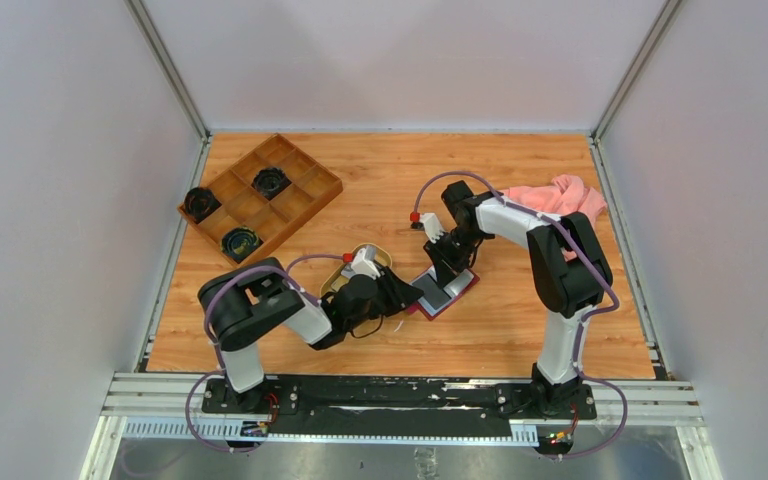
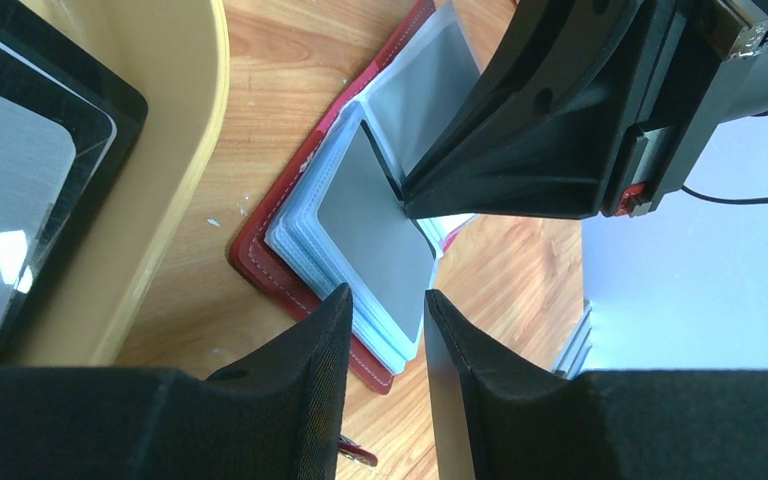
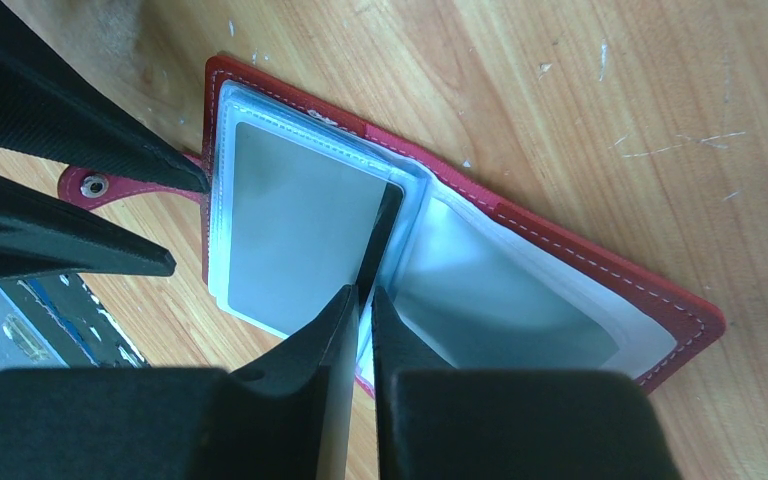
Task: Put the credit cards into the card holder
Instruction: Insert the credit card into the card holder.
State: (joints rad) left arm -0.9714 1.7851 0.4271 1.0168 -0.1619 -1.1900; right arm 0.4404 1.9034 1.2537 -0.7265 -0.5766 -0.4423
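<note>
Looking across the table (image 1: 520,330), I see both arms meeting over the holder (image 2: 258,265). It lies open and flat on the wood just right of the tray (image 2: 195,120), red cover down, its clear sleeves (image 2: 300,255) fanned up.

The right claw (image 3: 362,292) hangs over it from the far side, pinched almost closed on a dark card (image 3: 385,225). That card lies flat in the top sleeve of the left stack, with only its dark edge sticking out by the fold.

The left claw (image 2: 388,293) reaches in low from the tray side with a narrow gap between its fingers, gripping nothing that I can see. Its tips sit at the holder's edge, one of them right against the sleeve stack, with the snap tab (image 3: 90,185) beside them. Grey faces show behind the sleeves on both sides of the fold.

A pale card (image 2: 0,190) with a chip lies on something black in the tray, under the left arm.

Far back on the left sits the box (image 1: 300,217), with black round pieces (image 1: 271,181) in three of its compartments. A pink cloth (image 1: 560,195) lies at the far right, well apart from the holder.
</note>
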